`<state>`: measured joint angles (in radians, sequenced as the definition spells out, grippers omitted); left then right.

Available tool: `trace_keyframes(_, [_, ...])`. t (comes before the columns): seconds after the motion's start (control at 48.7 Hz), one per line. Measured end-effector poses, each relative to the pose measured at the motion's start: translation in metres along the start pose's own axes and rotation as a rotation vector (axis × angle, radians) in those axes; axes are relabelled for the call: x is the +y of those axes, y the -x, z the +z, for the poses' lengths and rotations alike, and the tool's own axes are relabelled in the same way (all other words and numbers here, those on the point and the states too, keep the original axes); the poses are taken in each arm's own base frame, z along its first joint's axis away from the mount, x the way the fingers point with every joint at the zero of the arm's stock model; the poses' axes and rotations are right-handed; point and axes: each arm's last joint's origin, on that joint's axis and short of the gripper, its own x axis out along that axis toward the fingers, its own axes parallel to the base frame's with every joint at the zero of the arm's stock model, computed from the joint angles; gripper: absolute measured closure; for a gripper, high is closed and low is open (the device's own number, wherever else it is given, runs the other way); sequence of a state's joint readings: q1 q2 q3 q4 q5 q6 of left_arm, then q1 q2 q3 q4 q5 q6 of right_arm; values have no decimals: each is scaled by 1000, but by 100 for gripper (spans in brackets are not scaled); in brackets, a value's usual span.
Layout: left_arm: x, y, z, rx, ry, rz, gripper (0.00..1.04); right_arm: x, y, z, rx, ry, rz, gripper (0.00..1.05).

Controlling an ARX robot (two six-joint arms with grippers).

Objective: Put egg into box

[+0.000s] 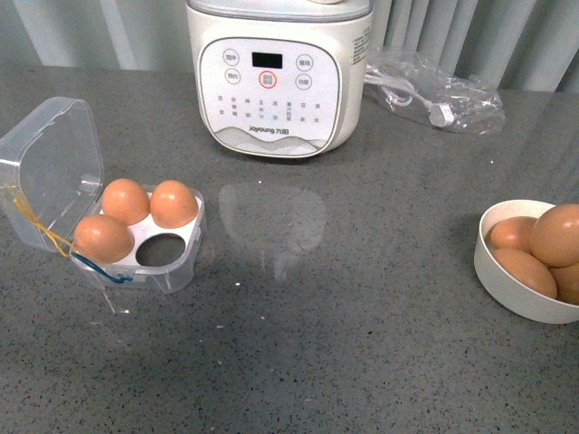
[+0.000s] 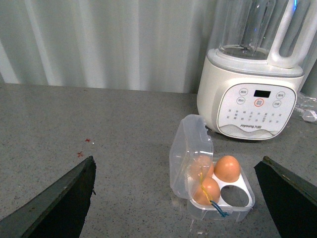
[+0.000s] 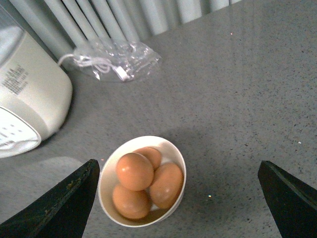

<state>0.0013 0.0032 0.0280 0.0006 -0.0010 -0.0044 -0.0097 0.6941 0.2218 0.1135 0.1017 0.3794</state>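
- Front view: on the speckled grey countertop point(image 1: 362, 344), far left, the clear plastic box point(image 1: 172, 274) sat with its hinged lid point(image 1: 54, 154) thrown back; yellow and blue bands hung at its near corner.
- Its white tray held three eggs point(image 1: 126, 200), smooth and orange-brown; the near-right cell point(image 1: 163, 250) was empty.
- Left wrist view: the left gripper point(image 2: 178, 158) was spread wide, gripping nothing; the box showed between its dark fingers point(image 2: 64, 198), touching neither.
- At the middle back stood a glossy cream appliance point(image 1: 276, 77) with a rounded button panel.
- Right of it lay a crinkled clear bag point(image 1: 434, 90) holding a white cable.
- Far right, a round white bowl point(image 1: 516, 298) held four eggs point(image 1: 555, 233), piled together.
- Right wrist view: the right gripper point(image 3: 178, 162) was spread wide and held nothing; the bowl of eggs lay between its fingers point(image 3: 64, 203), clear of both.
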Motion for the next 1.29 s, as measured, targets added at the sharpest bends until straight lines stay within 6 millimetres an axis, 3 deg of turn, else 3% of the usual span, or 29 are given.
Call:
trace_keyframes(0.431, [0, 0, 0, 0, 0, 0, 7, 9, -59, -19, 61, 435, 151, 7])
trace_keyframes(1.293, [0, 0, 0, 0, 0, 0, 7, 19, -103, -39, 160, 476, 280, 7])
